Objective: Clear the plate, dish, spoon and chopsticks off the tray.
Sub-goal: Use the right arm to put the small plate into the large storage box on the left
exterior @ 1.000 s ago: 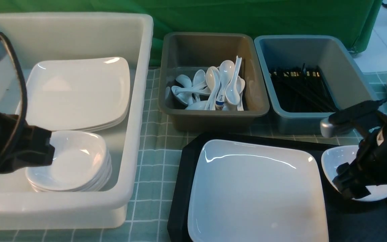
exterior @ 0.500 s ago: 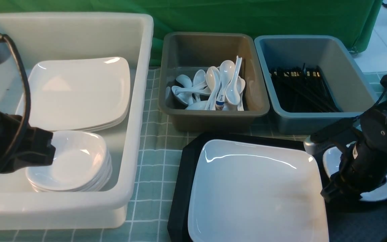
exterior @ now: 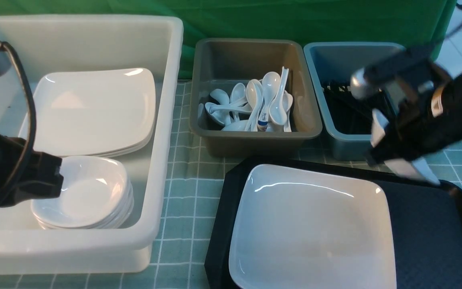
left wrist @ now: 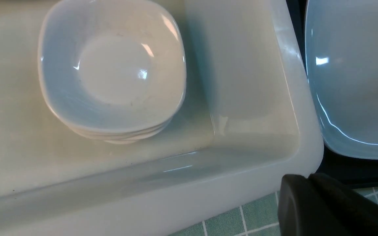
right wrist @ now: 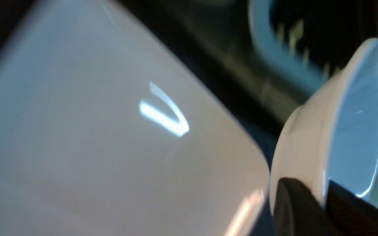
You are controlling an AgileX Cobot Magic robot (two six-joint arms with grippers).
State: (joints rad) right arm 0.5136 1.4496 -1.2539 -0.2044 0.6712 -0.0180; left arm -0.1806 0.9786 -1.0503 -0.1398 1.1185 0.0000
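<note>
The small white dish (exterior: 409, 168) hangs tilted on edge above the back right of the black tray (exterior: 423, 228), in front of the blue bin. My right gripper (exterior: 389, 154) is shut on its rim; the right wrist view shows the dish (right wrist: 340, 124) pinched between the fingers of the right gripper (right wrist: 323, 193). The large white plate (exterior: 311, 228) lies on the tray's left half, and the right wrist view shows the plate (right wrist: 94, 131) below. No spoon or chopsticks show on the tray. My left gripper (exterior: 56, 176) is shut and empty over the white tub; the left wrist view has the left gripper (left wrist: 307, 178) at the tub's corner.
The white tub (exterior: 163, 160) on the left holds stacked plates (exterior: 94, 108) and a stack of small dishes (exterior: 82, 192). A grey bin (exterior: 255, 136) at the back holds several white spoons. The blue bin (exterior: 343, 140) beside it holds black sticks.
My right gripper has closed on the dish's rim and lifted it up and back off the tray. The tray has shifted a little to the right. The left arm has stayed still.
</note>
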